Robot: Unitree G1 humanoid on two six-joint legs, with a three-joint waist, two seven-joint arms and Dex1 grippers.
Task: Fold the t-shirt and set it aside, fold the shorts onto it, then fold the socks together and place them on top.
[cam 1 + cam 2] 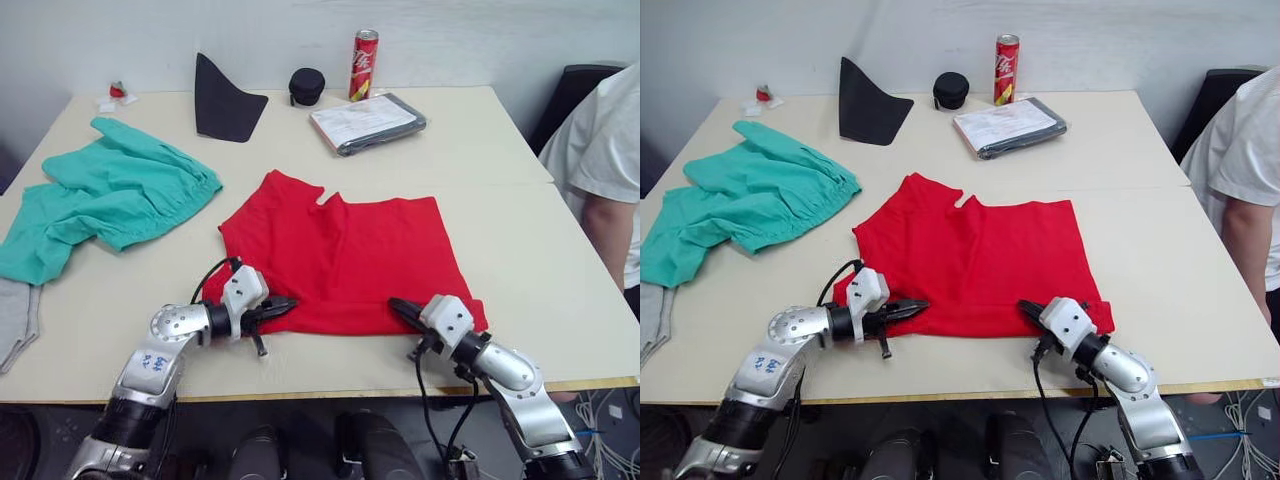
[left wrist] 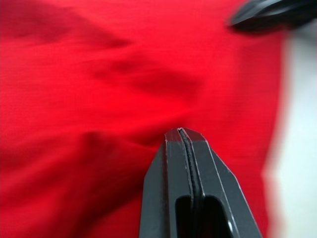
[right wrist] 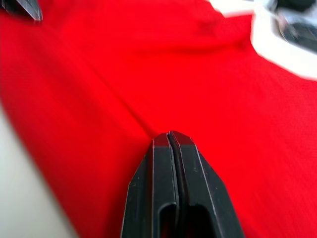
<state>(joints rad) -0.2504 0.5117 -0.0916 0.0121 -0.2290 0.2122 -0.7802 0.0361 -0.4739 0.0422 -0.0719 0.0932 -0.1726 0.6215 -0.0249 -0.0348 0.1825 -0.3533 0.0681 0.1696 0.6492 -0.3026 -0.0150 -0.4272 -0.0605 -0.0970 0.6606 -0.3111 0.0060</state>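
The red t-shirt [image 1: 345, 250] lies flat in the middle of the table, its near edge towards me. My left gripper [image 1: 285, 305] is at the shirt's near left corner, fingers [image 2: 168, 163] pressed together with red cloth puckering at their tips. My right gripper [image 1: 400, 308] is at the near right part of the same edge, also shut, and a crease in the cloth runs up to its tips [image 3: 170, 135]. The teal-green shorts [image 1: 110, 195] lie crumpled at the left. A light grey sock [image 1: 15, 320] shows at the table's far left edge.
At the back stand a black pointed fabric piece [image 1: 222, 100], a round black case [image 1: 306, 86], a red can [image 1: 365, 63] and a wrapped flat packet [image 1: 367, 122]. A person in a white shirt [image 1: 600, 170] sits at the right side. Bare tabletop [image 1: 520, 240] lies right of the shirt.
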